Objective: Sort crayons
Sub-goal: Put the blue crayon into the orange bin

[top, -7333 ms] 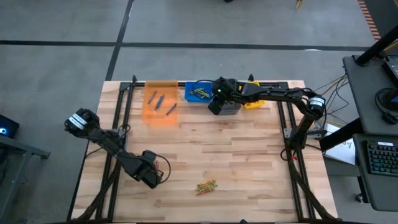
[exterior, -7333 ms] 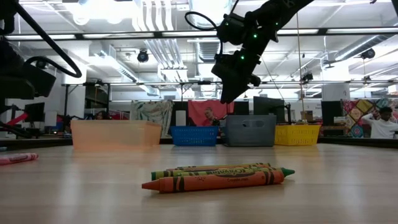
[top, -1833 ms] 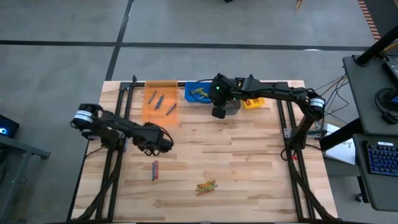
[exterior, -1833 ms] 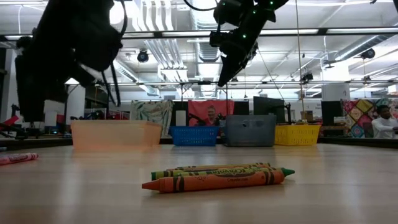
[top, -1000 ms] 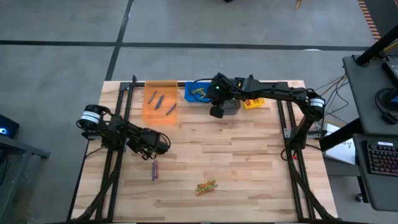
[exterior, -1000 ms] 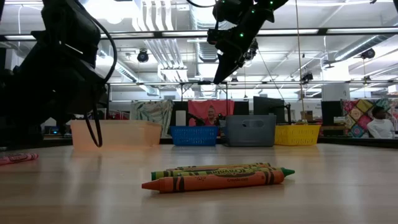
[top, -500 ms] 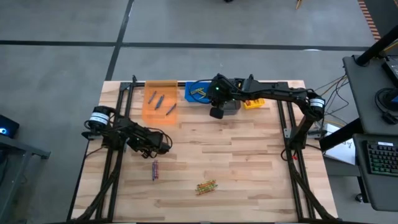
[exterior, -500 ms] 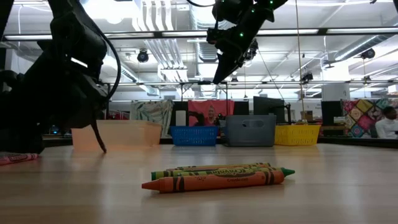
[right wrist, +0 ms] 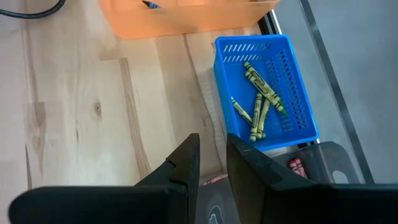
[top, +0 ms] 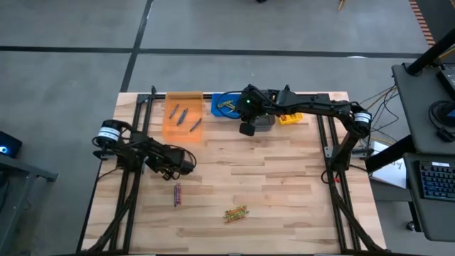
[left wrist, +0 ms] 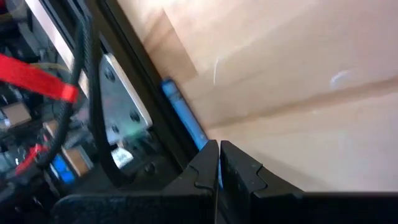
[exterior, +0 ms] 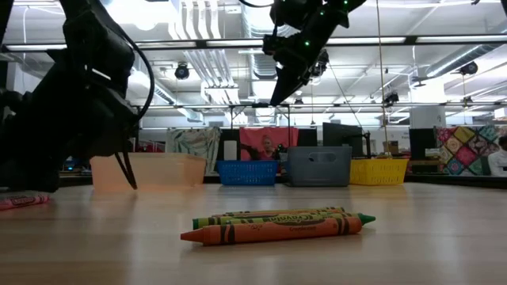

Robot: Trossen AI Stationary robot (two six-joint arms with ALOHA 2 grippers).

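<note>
My left gripper (top: pixel 189 163) is over the table's left part, shut and empty, by a blue crayon (left wrist: pixel 182 118). Below it, nearer the near edge, two or so loose crayons (top: pixel 177 193) lie flat, one of them red. A small pile of orange and green-yellow crayons (top: pixel 236 212) lies near the near edge, and shows close up in the low view (exterior: pixel 277 222). My right gripper (right wrist: pixel 211 158) is raised by the grey bin (top: pixel 263 122), with its fingers a little apart and nothing between them. My left gripper has nothing between its two fingers. The blue crayon lies past their tips. It lies on the table against the rail.
Four bins stand along the far edge. The orange bin (top: pixel 183 116) holds blue crayons and the blue bin (right wrist: pixel 267 87) holds green-yellow crayons. The other two are the grey bin and the yellow bin (top: pixel 290 118). Black frame rails (top: pixel 135 142) run along the table's left and right sides.
My left arm has tipped and shifted, and its gripper has moved toward the far edge. My right gripper has risen and shifted a little.
</note>
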